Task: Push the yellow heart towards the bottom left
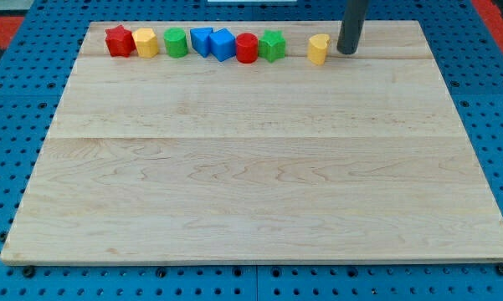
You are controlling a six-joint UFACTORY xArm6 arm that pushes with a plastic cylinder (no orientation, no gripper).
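Observation:
The yellow heart (318, 49) stands near the view's top edge of the wooden board (259, 176), right of centre. My tip (346, 51) is the lower end of the dark rod and rests just to the right of the yellow heart, with a small gap between them.
A row of blocks runs along the board's top edge to the left of the heart: a red star (118, 41), a yellow hexagon (146, 42), a green cylinder (176, 42), two blue blocks (202, 40) (223, 44), a red cylinder (247, 48) and a green star (272, 45).

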